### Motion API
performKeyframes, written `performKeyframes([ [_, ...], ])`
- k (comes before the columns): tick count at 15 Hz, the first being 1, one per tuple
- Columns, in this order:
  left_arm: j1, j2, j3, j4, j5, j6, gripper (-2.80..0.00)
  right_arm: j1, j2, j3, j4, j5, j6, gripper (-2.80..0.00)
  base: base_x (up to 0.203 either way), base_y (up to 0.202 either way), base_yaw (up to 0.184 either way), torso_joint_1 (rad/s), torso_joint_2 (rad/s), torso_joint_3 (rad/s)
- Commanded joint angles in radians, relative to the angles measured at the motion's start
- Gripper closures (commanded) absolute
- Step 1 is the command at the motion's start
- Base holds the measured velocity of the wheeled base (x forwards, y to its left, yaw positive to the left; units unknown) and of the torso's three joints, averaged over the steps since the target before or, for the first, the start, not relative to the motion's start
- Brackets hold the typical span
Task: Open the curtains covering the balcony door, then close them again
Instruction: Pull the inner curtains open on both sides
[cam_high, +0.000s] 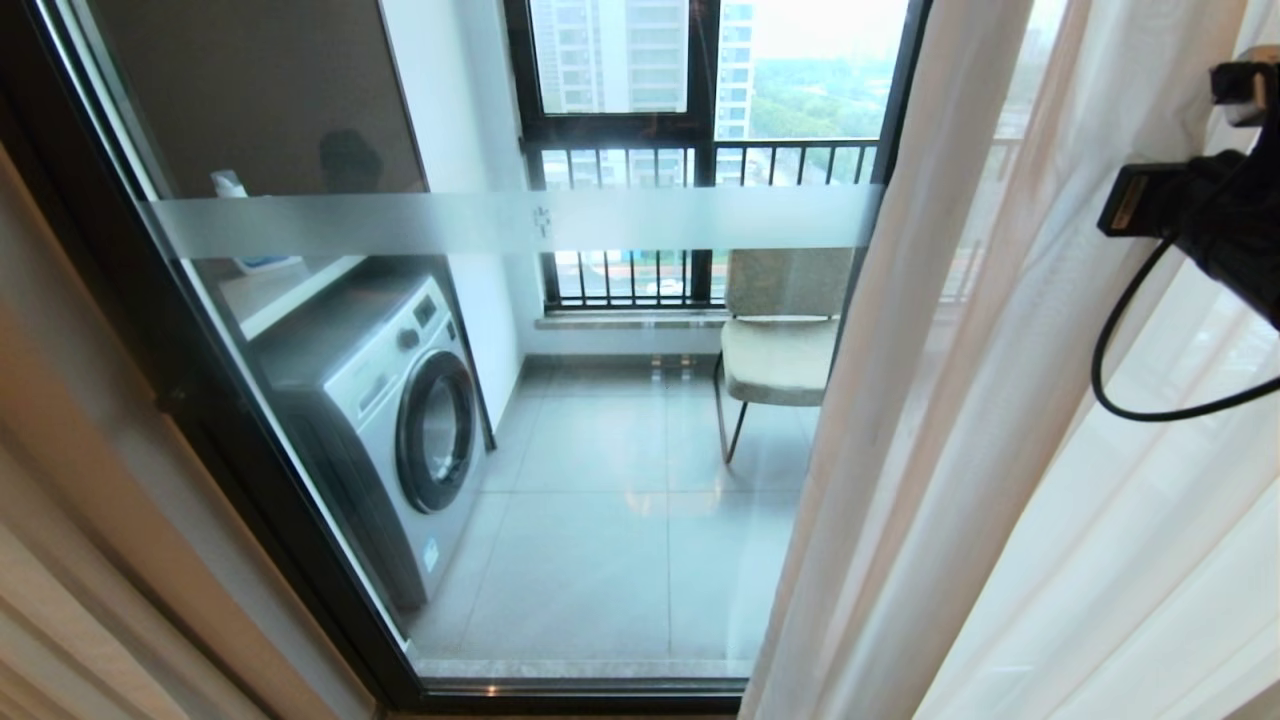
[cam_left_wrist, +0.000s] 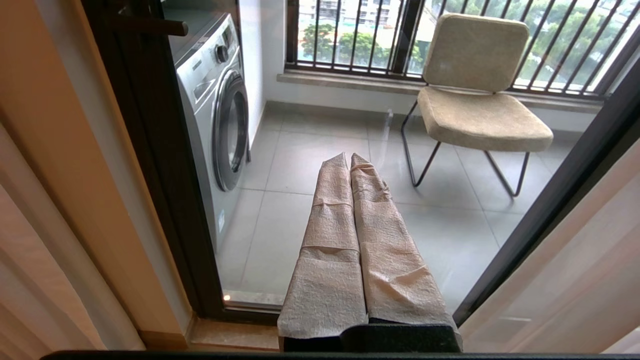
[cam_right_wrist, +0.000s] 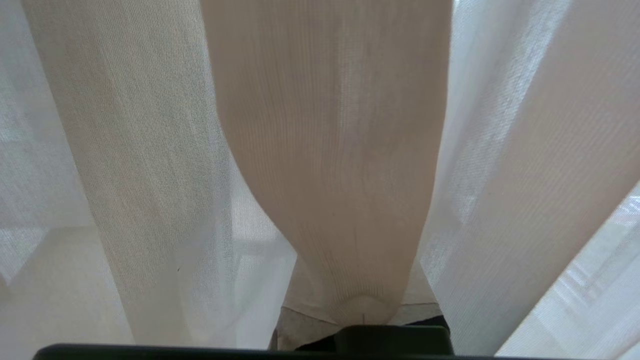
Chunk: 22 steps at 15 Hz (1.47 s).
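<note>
Curtains (cam_high: 960, 420): sheer white layer bunched at the right edge of the balcony door (cam_high: 560, 440), folds hanging vertical, long axis floor to ceiling. Heavier beige drape pulled back at the door's left frame. Most of the glass uncovered; washing machine (cam_high: 400, 420) and chair (cam_high: 780, 340) visible beyond it.

Right gripper (cam_right_wrist: 363, 307): pressed into the sheers, a fold pinched between the closed fingers. Right arm raised at the door's right side, against the cloth.

Left gripper (cam_left_wrist: 350, 165): fingers shut, cloth-wrapped, holding nothing, pointing at the glass, well apart from either drape.

Judgement: right arm the nearer; closing calls for a sideways drag across the door, leftward, square to the hanging folds.
</note>
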Motion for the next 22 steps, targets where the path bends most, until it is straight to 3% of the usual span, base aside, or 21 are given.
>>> performKeyframes([
  [1,-0.001,0.000,0.000,0.000,0.001,-0.001,0.00,-0.001,-0.002,0.000,-0.005,-0.001,-0.001,0.00,0.000,0.000,0.000,0.000,0.00,0.000],
  [7,-0.001,0.000,0.000,0.000,0.001,-0.002,0.00,-0.001,-0.005,0.000,-0.005,-0.003,-0.001,0.00,0.001,-0.029,0.002,0.001,0.00,0.001],
  [22,-0.001,0.000,0.000,0.000,0.001,-0.002,0.00,-0.001,-0.008,0.000,-0.005,-0.003,-0.001,0.00,0.000,-0.190,0.003,0.002,0.00,0.002],
])
